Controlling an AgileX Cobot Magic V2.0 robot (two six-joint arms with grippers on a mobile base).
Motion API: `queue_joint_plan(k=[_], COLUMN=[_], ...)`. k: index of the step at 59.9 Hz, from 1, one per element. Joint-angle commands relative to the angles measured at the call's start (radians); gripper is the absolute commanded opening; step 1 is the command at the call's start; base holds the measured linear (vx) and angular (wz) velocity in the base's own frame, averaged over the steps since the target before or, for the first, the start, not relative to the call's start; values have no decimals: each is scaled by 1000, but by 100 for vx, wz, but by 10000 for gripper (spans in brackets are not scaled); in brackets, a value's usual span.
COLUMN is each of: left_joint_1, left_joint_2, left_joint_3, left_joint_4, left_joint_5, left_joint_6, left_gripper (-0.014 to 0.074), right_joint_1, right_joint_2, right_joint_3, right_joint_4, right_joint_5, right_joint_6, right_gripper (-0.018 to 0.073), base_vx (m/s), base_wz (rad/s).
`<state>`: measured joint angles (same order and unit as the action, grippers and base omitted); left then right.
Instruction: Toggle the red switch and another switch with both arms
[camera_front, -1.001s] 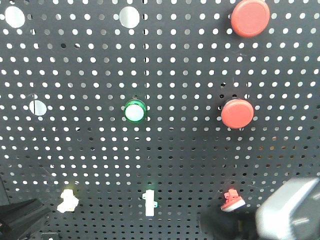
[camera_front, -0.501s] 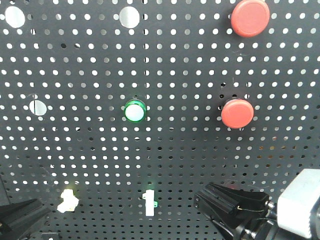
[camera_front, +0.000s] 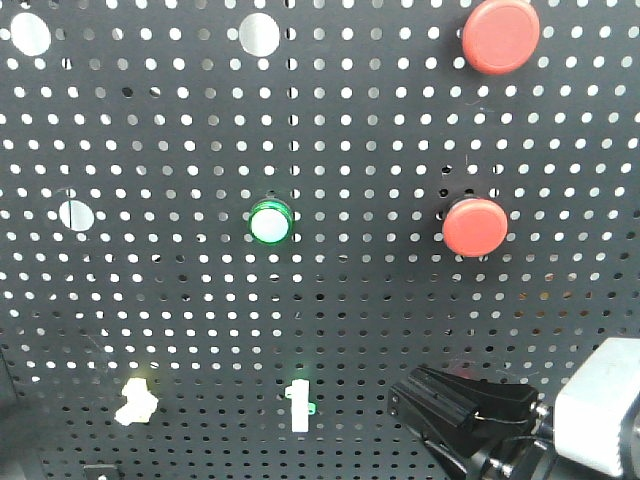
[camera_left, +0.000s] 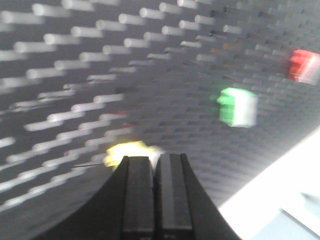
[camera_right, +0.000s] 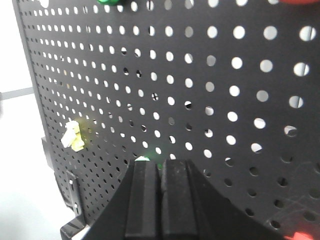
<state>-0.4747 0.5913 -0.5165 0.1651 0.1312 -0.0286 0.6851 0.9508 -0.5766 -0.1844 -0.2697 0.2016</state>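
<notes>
Where perforated, matte pegboard (camera_front: 150, 130)

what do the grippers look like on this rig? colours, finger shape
Both wrist views show the same build: the left gripper and right gripper each have two flat, matte black fingers with squared tips, flaring into a wide black base. In the front view the right gripper joins a light grey housing. No markings are clearly visible.
</notes>
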Motion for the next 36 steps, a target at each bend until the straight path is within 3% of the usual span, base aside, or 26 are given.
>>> queue_joint_plan(k=[1, 11, 19, 31, 36], left_joint_1=[113, 320, 411, 442, 442], left_joint_2=[-97, -272, -409, -565, -616], left_joint_3=[50, 239, 380, 565, 562], left_joint_4=[-4, -41, -138, -165, -156], left_joint_5=[-141, -174, -174, -178, -56], left_joint_6=[3, -26, -33, 22, 29], left_gripper=[2, 2, 2, 2, 2], right_joint_1=[0, 0, 0, 0, 0], right_joint_2=[-16, -16, -16, -16, -16], right_joint_3=[-29, -29, -29, -29, -29], right_joint_4=[-3, -3, -3, -3, -3], right_joint_5=[-83, -83, -83, -83, -83], right_joint_6=[-7, -7, -7, -7, -7], right_gripper=[-6, -6, -6, -6, -6], base_vx=[0, 0, 0, 0, 0], base_wz=[0, 0, 0, 0, 0])
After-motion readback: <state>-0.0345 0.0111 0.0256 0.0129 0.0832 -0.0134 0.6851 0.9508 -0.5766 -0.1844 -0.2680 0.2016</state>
